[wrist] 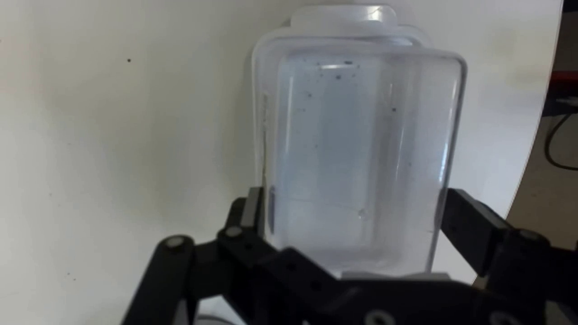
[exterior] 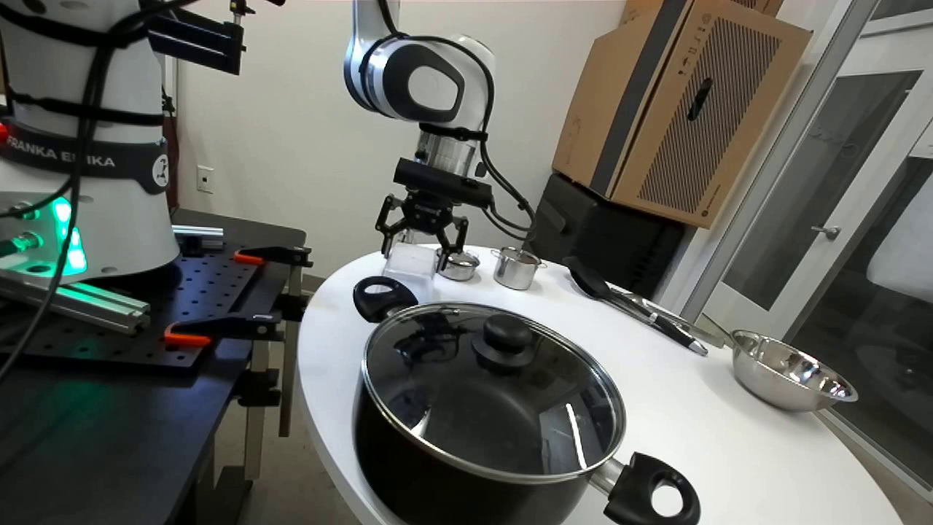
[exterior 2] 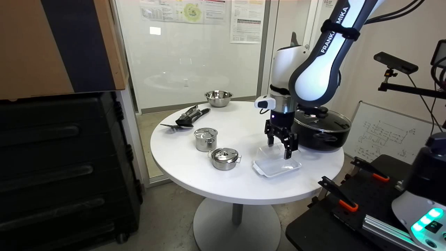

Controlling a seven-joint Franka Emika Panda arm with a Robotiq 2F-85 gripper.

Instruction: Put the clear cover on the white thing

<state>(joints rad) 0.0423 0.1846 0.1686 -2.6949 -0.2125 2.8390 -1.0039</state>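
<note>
The white thing is a shallow tray; its end tab (wrist: 343, 16) and left rim (wrist: 257, 117) show in the wrist view. Over it sits the clear cover (wrist: 356, 135), its far end set a little in from the tray's tabbed end. Whether its rim is seated all round I cannot tell. My gripper (wrist: 356, 203) straddles the cover's near half with jaws wide apart. A thin gap shows beside the left fingertip; the right one is right by the wall. In an exterior view the tray (exterior 2: 258, 169) rests on the table under my gripper (exterior 2: 279, 150).
Two small steel pots (exterior 2: 205, 139) (exterior 2: 224, 159) stand beside the tray. A large black pot (exterior: 466, 485) with a glass lid is on its other side. Black utensils (exterior 2: 186, 120) and a steel bowl (exterior 2: 218, 99) lie farther off. The round table's edge (wrist: 533, 149) runs close by.
</note>
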